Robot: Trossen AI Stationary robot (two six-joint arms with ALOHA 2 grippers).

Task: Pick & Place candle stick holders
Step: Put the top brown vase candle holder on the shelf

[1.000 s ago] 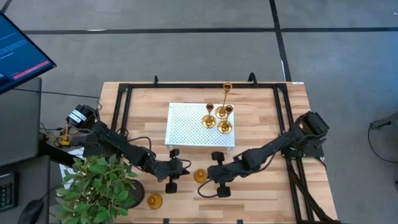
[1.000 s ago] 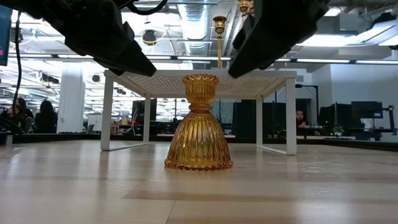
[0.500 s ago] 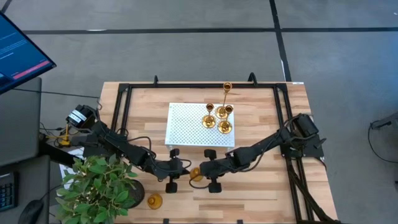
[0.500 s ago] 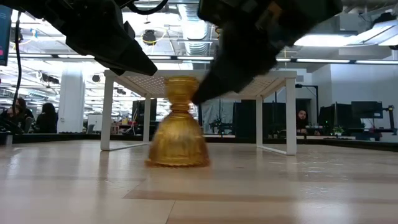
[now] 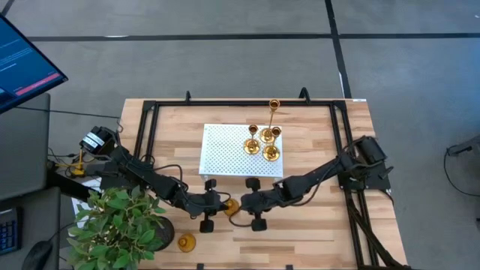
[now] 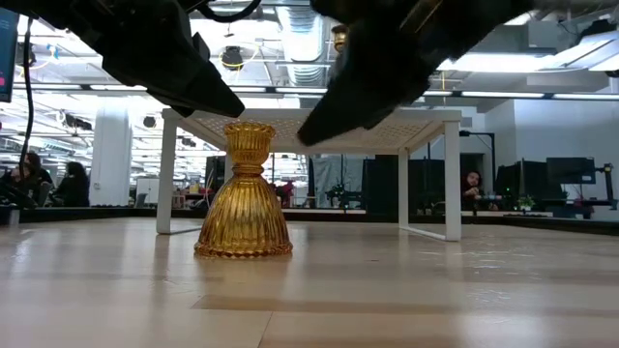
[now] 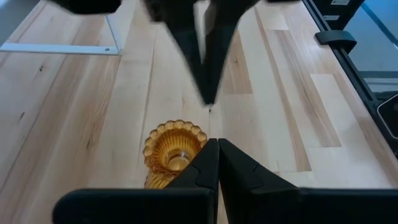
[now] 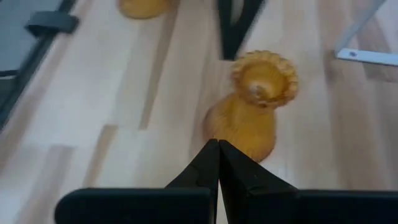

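Both my claws are low over the front of the table, tips facing each other, and the ribbed amber holder [image 5: 231, 207] sits right between them, just below centre in the high view. My left gripper [image 5: 216, 204] is pressed together, nothing in it; in its wrist view the two fingers [image 7: 205, 168] meet in a point just beside the holder's scalloped cup [image 7: 174, 147]. My right gripper [image 5: 246, 202] is pinched together too, empty, its tip right at the holder's side in the high view. From the right wrist camera the holder [image 8: 249, 106] stands upright on the wood, just past my tips. At table height it stands upright [image 6: 244, 190] left of centre, flat on its flared base, with the white perforated tray [image 6: 184, 118] on legs behind it.

Up on that tray [image 5: 225, 150], toward its right edge in the high view, three brass holders cluster [image 5: 264, 142], the tall thin one [image 5: 274, 112] of them rising at its upper right corner. Another amber holder [image 5: 186, 242] sits at lower left beside the potted plant [image 5: 120, 225].
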